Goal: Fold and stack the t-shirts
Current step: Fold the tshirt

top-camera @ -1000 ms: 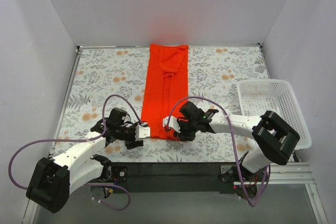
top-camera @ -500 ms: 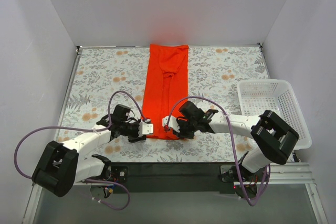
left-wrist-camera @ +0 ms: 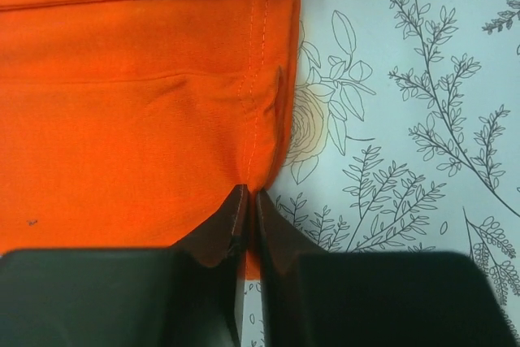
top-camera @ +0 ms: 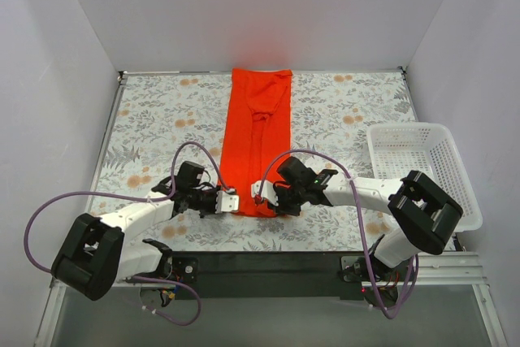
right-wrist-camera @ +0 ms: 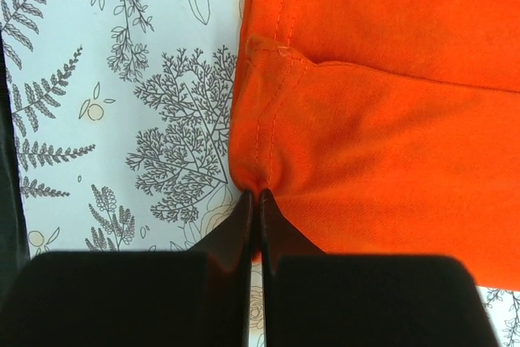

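Pale walls [top-camera: 260, 14] close in three sides of a table covered by a floral mat [top-camera: 154, 119], whitish with grey leaf sprigs and faint orange blotches. We see the shirt [top-camera: 258, 132] lying down the middle of that mat. It is folded into one long narrow strip running from the far edge towards the arms. It is plain bright orange-red, a soft knit cloth with stitched hems and a few shallow creases.

Both arms reach low and inward from their bases, elbows bent, wrists close above the mat, so the two claws face each other at the near end of the strip. The left claw [top-camera: 231, 201] sits at the left part of that near end. From its wrist camera we see its dark, wedge-shaped fingers [left-wrist-camera: 211, 241] pressed almost together, with the hemmed edge pinched at their tips. The right claw [top-camera: 258, 193] sits at the right part, and its fingers [right-wrist-camera: 227, 233] are likewise closed tight on the cloth edge, a sliver of orange showing between them. The cloth puckers a little where each pair of tips bites.

Purple cables [top-camera: 49, 213] loop from both arms. A white plastic basket [top-camera: 406, 127] with lattice walls stands at the right edge of the mat, well apart from the shirt.
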Controlling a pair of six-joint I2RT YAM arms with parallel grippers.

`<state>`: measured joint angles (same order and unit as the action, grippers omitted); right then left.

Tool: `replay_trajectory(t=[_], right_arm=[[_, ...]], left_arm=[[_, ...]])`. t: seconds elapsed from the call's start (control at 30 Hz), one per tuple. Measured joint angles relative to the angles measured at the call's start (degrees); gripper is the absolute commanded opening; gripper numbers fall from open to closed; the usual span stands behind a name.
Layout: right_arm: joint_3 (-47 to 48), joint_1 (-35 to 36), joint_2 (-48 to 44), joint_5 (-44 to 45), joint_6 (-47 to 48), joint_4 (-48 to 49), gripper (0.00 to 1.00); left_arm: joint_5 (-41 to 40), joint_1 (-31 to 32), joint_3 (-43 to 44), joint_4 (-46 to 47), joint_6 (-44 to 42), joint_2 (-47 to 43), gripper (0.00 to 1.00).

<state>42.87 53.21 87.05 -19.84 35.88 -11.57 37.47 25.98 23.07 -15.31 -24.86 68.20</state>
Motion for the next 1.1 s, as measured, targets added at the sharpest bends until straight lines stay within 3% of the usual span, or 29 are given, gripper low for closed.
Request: replay_trajectory(t=[0.33,0.47,0.7,1.1], right_arm=[[-2.56,4.02,-8.5,-1.57,-3.13,-4.2,0.01],[-1.31,1.01,-10.36,-1.9,-2.43,-5.95,0.01],[6.23,-7.72,-8.31,-3.32,3.37,-8.13,0.01],[20.81,-18.49,8.28,-5.68,13.86,-10.03,0.01]], left_arm=[[1.46,1.7,5.77,-16.31,-0.11,-3.61,0.0],[3.15,-1.29,10.36,-19.8,1.36,-2.38,0.0],[5.66,-8.22,21.24,-17.14,2.45,6.8,0.0],[5.75,-10.82,36.22,-8.76,2.64,27.04,0.0]])
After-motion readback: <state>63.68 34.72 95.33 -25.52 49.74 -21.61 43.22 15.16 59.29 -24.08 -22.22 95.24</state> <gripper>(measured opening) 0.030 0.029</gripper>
